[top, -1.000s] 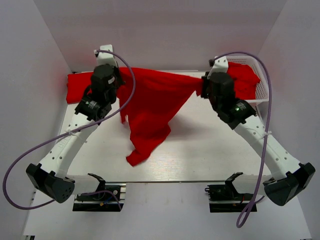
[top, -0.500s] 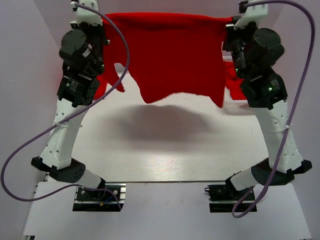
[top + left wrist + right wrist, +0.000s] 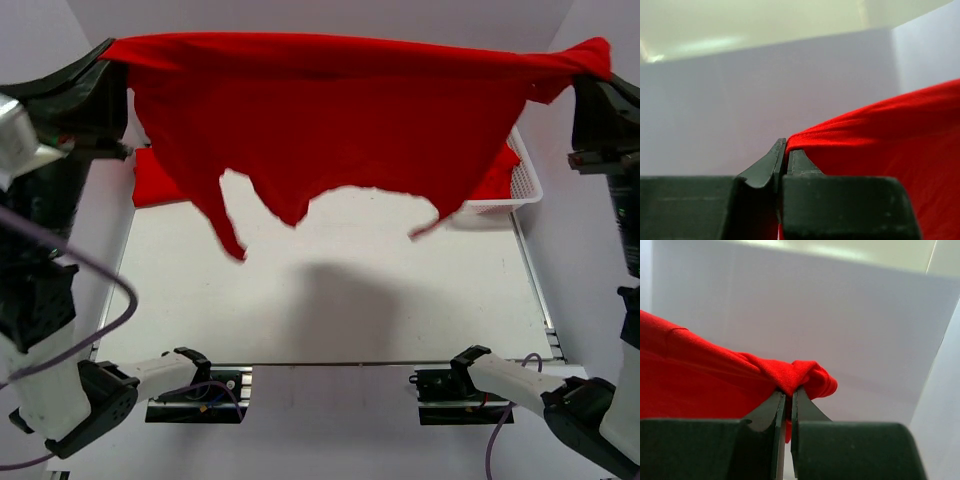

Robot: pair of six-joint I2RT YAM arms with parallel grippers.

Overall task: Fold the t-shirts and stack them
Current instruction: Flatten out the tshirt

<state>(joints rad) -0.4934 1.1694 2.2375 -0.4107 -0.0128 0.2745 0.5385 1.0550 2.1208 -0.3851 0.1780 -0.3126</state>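
Observation:
A bright red t-shirt (image 3: 340, 120) hangs spread wide, high above the table, stretched between my two grippers. My left gripper (image 3: 108, 52) is shut on its left corner, and the left wrist view shows the cloth (image 3: 880, 135) pinched between the fingertips (image 3: 786, 150). My right gripper (image 3: 596, 62) is shut on its right corner, and the right wrist view shows a bunched fold (image 3: 805, 375) clamped in the jaws (image 3: 788, 397). The shirt's lower edge hangs ragged and free of the table. Another red t-shirt (image 3: 160, 180) lies at the back left. More red cloth (image 3: 500, 180) lies in the basket.
A white lattice basket (image 3: 525, 180) stands at the back right, partly hidden by the hanging shirt. The white table (image 3: 330, 300) lies below with the shirt's shadow on it. White walls stand close on both sides and behind.
Both arms have risen and spread apart, lifting the shirt off the table and stretching it wide. It hung bunched and low a second ago.

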